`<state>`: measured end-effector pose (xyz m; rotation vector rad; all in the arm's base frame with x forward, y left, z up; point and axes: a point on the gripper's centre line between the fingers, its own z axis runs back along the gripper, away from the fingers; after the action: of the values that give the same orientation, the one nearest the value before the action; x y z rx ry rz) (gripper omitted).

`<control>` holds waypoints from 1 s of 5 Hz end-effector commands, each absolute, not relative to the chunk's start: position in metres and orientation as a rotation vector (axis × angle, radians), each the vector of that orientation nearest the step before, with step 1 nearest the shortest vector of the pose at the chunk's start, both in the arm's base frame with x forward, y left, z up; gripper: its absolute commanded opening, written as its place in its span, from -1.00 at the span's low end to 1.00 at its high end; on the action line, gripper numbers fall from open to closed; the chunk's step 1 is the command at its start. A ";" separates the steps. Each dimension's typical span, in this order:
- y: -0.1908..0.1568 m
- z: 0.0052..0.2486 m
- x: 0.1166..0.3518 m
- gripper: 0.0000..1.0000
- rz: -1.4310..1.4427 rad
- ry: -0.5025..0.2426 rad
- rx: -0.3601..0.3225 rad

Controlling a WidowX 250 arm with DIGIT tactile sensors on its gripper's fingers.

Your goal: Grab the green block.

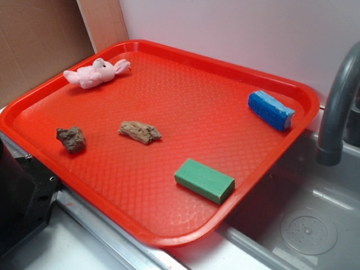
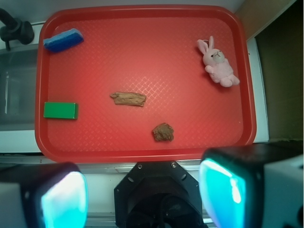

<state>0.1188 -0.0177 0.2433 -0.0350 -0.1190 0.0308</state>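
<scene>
Pale, lilac-tinted plain wall (image 1: 236, 34) behind, evenly lit. Brown corrugated cardboard sheet (image 1: 39, 42) leaning at the left, beside a tan wooden board (image 1: 104, 22). Grey metal sink basin (image 1: 304, 219) at the lower right, with a round embossed drain circle (image 1: 308, 230) and soft reflections on its floor. Dark grey curved plastic faucet (image 1: 337, 107) rising over the basin. White countertop strip (image 1: 62, 247) with a silvery metal edge (image 1: 107, 228) in front.

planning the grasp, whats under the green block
The green block lies flat on the red tray, near its edge by the sink. Only textured tray shows around it; the patch directly beneath is covered. Nothing sits on top.
</scene>
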 end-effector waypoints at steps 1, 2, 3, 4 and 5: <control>-0.018 0.243 0.119 1.00 0.031 -0.119 -0.035; -0.068 0.215 0.141 1.00 -0.222 -0.072 0.000; -0.122 0.183 0.154 1.00 -0.470 -0.038 -0.035; -0.167 0.152 0.149 1.00 -0.721 -0.037 -0.012; -0.164 0.128 0.148 1.00 -0.971 -0.049 -0.011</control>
<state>0.1636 -0.1625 0.1216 0.0047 -0.0249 -0.9783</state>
